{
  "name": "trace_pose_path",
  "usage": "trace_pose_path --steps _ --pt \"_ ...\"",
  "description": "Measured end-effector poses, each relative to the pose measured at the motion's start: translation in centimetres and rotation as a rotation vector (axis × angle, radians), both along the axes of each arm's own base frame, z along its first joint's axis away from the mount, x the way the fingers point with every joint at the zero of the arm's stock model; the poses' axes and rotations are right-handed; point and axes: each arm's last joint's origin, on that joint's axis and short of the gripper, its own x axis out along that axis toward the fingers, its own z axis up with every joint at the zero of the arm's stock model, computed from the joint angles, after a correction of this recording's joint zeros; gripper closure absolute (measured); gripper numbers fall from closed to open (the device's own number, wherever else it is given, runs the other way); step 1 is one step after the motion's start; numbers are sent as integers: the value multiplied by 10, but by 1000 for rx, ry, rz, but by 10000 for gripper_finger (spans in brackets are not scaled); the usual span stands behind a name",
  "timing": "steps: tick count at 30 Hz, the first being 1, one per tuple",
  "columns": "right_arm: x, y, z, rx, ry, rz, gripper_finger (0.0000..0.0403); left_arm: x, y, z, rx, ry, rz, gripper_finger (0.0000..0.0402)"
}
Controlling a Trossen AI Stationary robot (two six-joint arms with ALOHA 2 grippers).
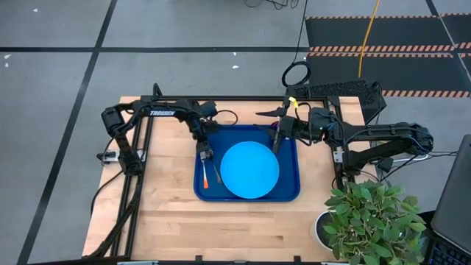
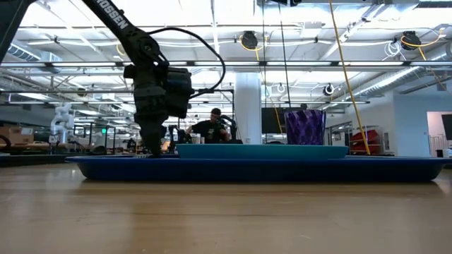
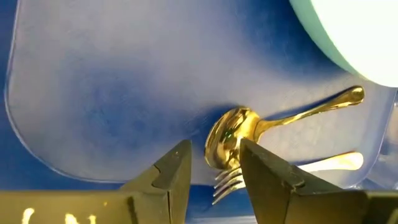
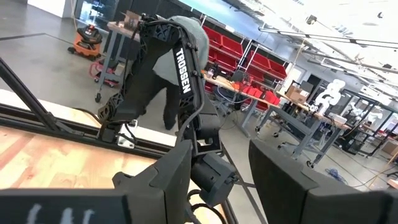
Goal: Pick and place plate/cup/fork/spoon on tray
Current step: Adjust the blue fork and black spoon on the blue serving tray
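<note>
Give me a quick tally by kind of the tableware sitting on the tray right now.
Plate: 1
Cup: 0
Fork: 1
Spoon: 1
Total: 3, all on the tray.

Grey floor (image 1: 59, 81) with black tape lines — red bins (image 4: 249, 59), ceiling lights (image 2: 212, 17) beyond.

My left arm (image 4: 180, 81) carries the white word TROSSEN along its dark link above the tray (image 1: 291, 193). From table height only the tail, ROSSEN, shows on that same arm.
</note>
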Motion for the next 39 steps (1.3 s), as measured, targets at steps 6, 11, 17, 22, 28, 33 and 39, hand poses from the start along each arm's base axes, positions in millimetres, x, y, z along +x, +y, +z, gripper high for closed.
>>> trace_pose_path --steps 6,11,17,22,28,33,39 --pt "0 0 0 0 5 0 245 -1 -3 0 -12 21 -10 264" --pt "0 0 0 0 5 0 245 -1 -3 0 -11 19 -13 264" --pt "0 0 0 0 5 0 245 -1 -3 -1 49 58 -8 264" --pt "0 0 0 0 5 0 245 1 -6 -1 54 48 -16 264" --pt "0 0 0 0 5 0 245 4 -10 -1 50 38 -31 264" --pt "0 0 0 0 5 0 245 6 -14 -1 48 34 -48 268" --pt "0 0 0 0 5 0 245 7 -14 -1 58 32 -52 321"
